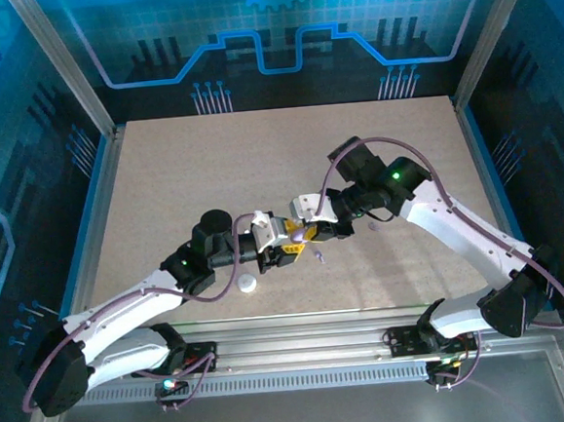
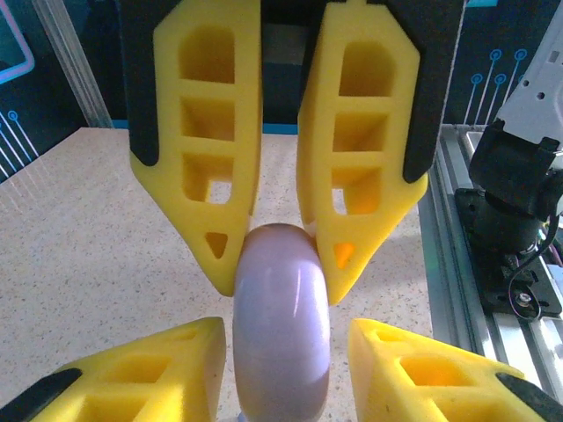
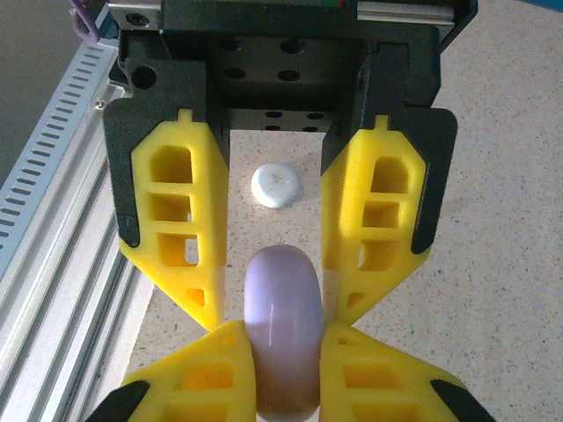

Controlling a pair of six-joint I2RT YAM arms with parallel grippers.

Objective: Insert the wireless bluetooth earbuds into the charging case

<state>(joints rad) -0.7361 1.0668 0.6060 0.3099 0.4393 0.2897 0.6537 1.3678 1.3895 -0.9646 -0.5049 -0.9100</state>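
- Here, nearest the arm bases, a white rounded piece (image 1: pixel 247 284) lies alone on the speckled table (image 1: pixel 162 181). It sits left of the two grippers and nearer than them.
- A little farther and to the right, a tiny pale purple earbud (image 1: pixel 320 256) lies on the table just on the near side of the grippers. It touches neither, and it is too small to tell which way it points.
- Farther again, over mid-table, is the pale purple charging case (image 2: pixel 281 290), smooth and rounded. It stands edge-on between both grippers, which meet tip to tip from left and right.
- The right gripper (image 3: pixel 281 330) is clenched on the case. Its yellow fingers (image 3: pixel 211 382) press against both flanks of the case's right end.
- The left gripper (image 2: pixel 286 334) straddles the case's left end but has no grasp on it. Its fingers (image 2: pixel 149 374) stand parted, with a slim gap showing on each side in the left wrist view.
- The case is lifted off the table.
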